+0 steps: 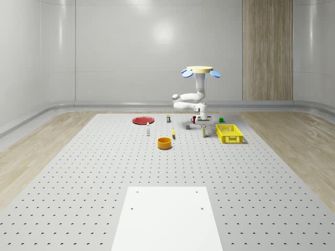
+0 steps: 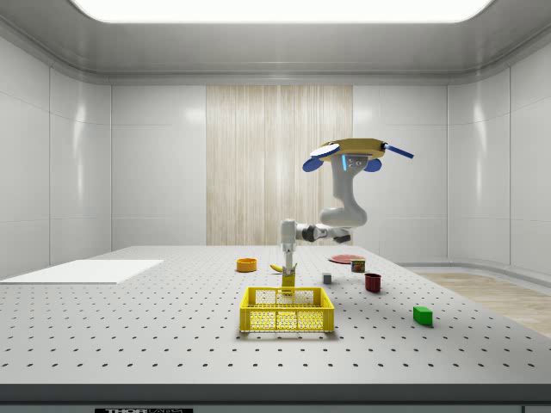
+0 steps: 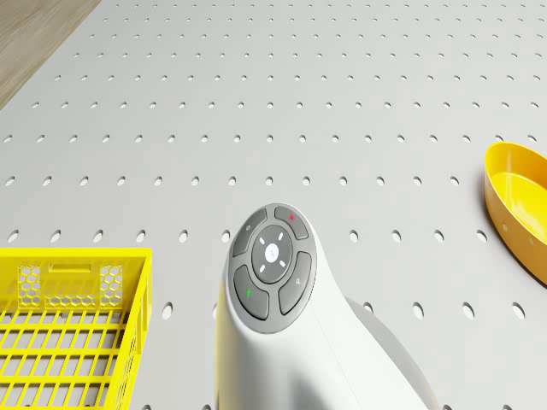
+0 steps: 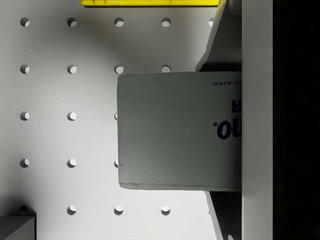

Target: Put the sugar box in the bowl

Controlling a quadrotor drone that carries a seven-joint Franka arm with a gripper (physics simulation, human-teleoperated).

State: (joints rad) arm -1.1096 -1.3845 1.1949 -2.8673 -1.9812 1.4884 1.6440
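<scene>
Your drone (image 1: 200,70) hovers over the far part of the tabletop (image 1: 104,172) with the arm reaching down. The pincer (image 2: 287,259) is right above the box (image 4: 175,130), which stands upright just beside the basket (image 2: 287,320), on the side toward the bowl (image 3: 517,205). You cannot tell from these views whether the pincer is apart or already clamped on the box, so treat the grip as unproven. The wrist view shows the box roughly in the middle of the picture. An off-centre hold on a tall, smooth carton could let it twist or slip once you lift. The basket wall is close, so a sideways drift of the hovering drone could knock the box against it or tip it over. The bowl sits apart from the box and looks low and narrow for an upright carton. Release it too high or off-centre and it may topple over the rim. The bowl looks empty, and nothing shows in the basket through its mesh. A cup (image 2: 373,281) also stands on the tabletop, but its inside is hidden.
</scene>
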